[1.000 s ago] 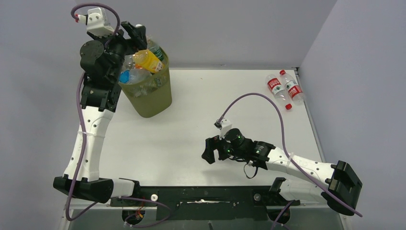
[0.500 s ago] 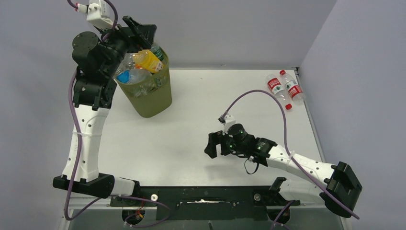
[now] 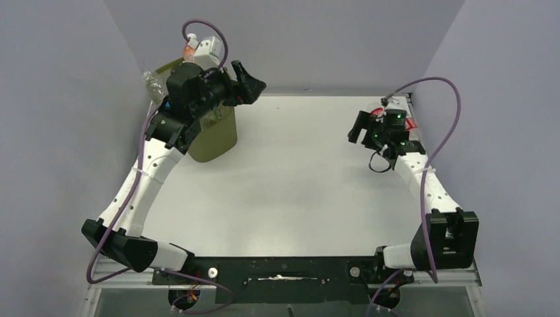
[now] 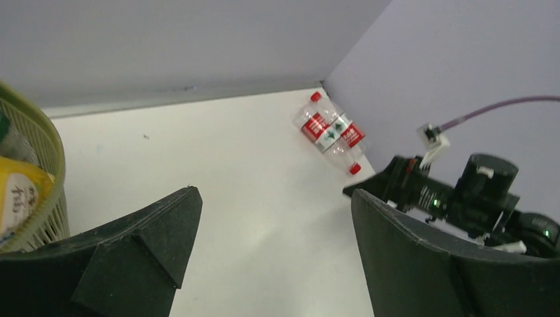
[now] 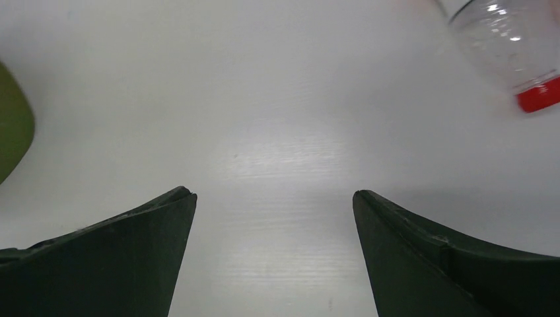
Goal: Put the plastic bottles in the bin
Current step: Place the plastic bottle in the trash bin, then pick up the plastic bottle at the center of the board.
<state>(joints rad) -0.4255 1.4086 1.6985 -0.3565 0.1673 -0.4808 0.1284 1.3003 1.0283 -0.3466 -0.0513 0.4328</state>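
While the bin (image 3: 221, 135) held some, two bottles (image 4: 328, 132) lay far from it; left gripper (image 4: 274, 193), right gripper (image 5: 274, 195) gaped empty.

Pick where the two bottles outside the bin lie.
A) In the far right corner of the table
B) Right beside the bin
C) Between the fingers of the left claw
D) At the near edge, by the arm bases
A: the two red-labelled bottles lie side by side on the table in its far right corner, well away from the bin.
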